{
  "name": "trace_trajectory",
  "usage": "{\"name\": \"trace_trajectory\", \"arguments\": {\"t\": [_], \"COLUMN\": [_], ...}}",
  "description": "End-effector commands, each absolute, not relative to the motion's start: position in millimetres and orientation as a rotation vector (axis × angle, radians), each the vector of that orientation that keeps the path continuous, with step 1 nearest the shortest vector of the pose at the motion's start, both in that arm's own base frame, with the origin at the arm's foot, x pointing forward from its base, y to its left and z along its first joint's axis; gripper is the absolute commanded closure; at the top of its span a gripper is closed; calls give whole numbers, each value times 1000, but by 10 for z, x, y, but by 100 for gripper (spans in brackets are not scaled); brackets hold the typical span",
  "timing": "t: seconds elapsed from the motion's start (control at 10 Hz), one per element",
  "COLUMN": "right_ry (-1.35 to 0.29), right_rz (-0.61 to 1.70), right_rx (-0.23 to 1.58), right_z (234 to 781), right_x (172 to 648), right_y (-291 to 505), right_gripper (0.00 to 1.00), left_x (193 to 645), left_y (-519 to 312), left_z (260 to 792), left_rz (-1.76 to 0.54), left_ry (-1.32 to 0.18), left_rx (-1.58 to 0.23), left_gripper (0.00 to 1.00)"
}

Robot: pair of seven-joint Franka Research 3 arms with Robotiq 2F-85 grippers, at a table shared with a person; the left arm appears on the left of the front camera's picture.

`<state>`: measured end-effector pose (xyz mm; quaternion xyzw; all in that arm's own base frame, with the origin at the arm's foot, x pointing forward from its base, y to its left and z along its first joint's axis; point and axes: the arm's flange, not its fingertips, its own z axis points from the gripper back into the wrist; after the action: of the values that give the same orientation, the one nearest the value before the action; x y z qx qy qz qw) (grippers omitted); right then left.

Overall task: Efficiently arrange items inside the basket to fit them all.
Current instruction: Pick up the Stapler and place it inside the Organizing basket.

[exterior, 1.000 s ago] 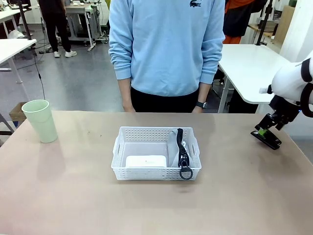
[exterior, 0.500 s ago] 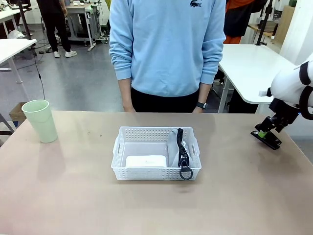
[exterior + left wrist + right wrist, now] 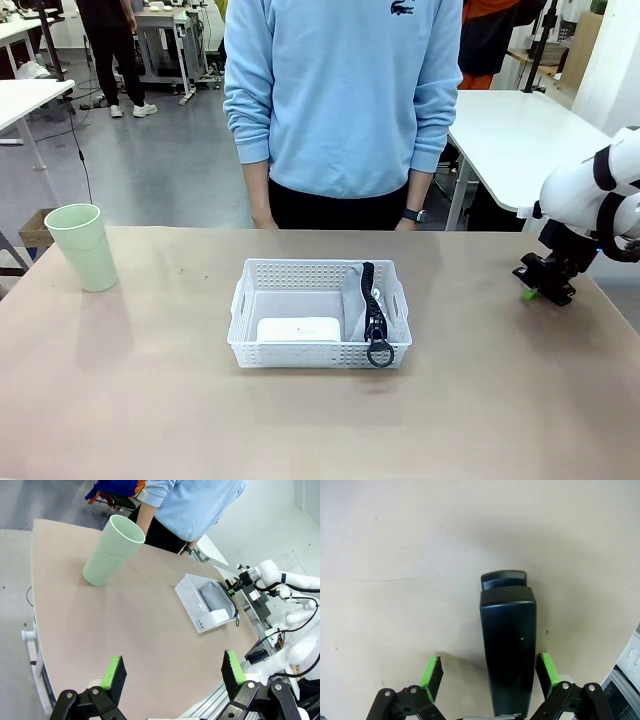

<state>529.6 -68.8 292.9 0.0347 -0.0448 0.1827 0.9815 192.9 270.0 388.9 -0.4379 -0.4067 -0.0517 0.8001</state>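
Basket: a shallow rectangular white plastic basket (image 3: pixel 300 354) with perforated lattice sides is set at the middle of the beige tabletop (image 3: pixel 140 400); it is also seen from the left wrist (image 3: pixel 192 611).

Pouch: a grey zip pouch with a black zipper (image 3: pixel 358 316) is stood on its long edge in the right part of the basket, zipper uppermost, with the ring pull hung over the near wall. Its grey side is seen from the left wrist (image 3: pixel 214 594).

Device: a white rounded rectangular device (image 3: pixel 298 329) is laid flat in the basket against the near wall, just beside the pouch.

Cup: a pale green plastic cup (image 3: pixel 80 246) is placed upright at the far left of the tabletop, well apart from the basket, and is not in it.

Black object: a small black oblong object (image 3: pixel 508 645) is laid flat on the bare tabletop at the right side, well apart from the basket.

Right gripper (image 3: pixel 490 671): the green-padded fingers are spread wide on either side of the black object. One pad is held clear of it; the other is just beside it, and contact cannot be told. In the front view this gripper (image 3: pixel 540 285) is lowered to the tabletop.

Left gripper (image 3: pixel 173 670): the fingers are spread, with nothing between them, above the tabletop's edge.

Person: a person in a light blue sweatshirt (image 3: pixel 340 100) is stood at the far side.
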Motion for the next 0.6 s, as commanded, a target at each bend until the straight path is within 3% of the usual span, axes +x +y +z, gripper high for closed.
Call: {"name": "trace_trajectory", "arguments": {"t": [0.0, 0.1, 0.2, 0.3, 0.5], "right_ry": [-112, -95, -87, -78, -99], "right_rz": [393, 396, 390, 388, 384], "right_rx": [36, 35, 34, 29, 30], "right_z": [2980, 2992, 2993, 2989, 3019], "right_x": [5306, 5306, 5306, 5309, 5317], "right_y": [-737, -727, -726, -713, -708], "right_gripper": [0, 47, 60, 100, 100], "left_x": [1932, 1932, 1932, 1932, 1932], "left_y": [2667, 2667, 2667, 2667, 2667], "left_z": [3895, 3895, 3895, 3895, 3895], "left_rz": [-117, -117, -117, -117, -117], "left_ry": [-901, -901, -901, -901, -901], "left_rx": [-947, -947, -947, -947, -947], "left_gripper": [0, 0, 0, 0, 0]}}
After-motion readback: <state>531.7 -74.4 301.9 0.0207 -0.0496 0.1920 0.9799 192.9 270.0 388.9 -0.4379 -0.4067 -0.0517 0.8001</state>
